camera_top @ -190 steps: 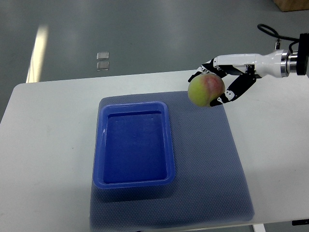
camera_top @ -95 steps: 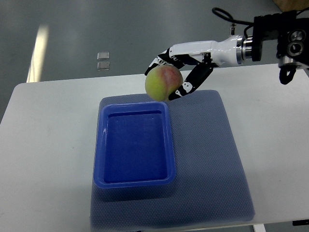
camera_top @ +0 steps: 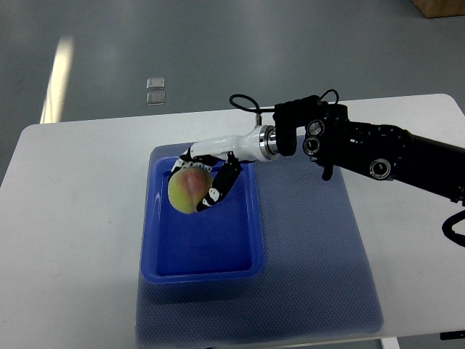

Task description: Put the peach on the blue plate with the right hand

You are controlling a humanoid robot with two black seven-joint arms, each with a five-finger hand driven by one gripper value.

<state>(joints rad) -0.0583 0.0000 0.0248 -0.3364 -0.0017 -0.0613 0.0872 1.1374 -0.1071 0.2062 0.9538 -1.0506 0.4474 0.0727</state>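
Observation:
A yellow-green peach (camera_top: 187, 192) with a pink blush is held over the far part of the blue plate (camera_top: 201, 265), a deep rectangular blue tray on a grey-blue mat. My right hand (camera_top: 200, 182) is shut on the peach, its white and black fingers (camera_top: 220, 187) wrapped around the top and right side. The black right arm (camera_top: 378, 156) reaches in from the right edge across the mat. I cannot tell whether the peach touches the plate's floor. The left arm is out of view.
The grey-blue mat (camera_top: 312, 247) lies on a white table (camera_top: 73, 218) and reaches nearly to its front edge. Grey floor lies beyond the table's far edge, with two small pale squares (camera_top: 154, 91) on it.
The right hand has carried the peach left and down, from above the mat's far right corner to over the blue plate. The arm now stretches much further into the picture.

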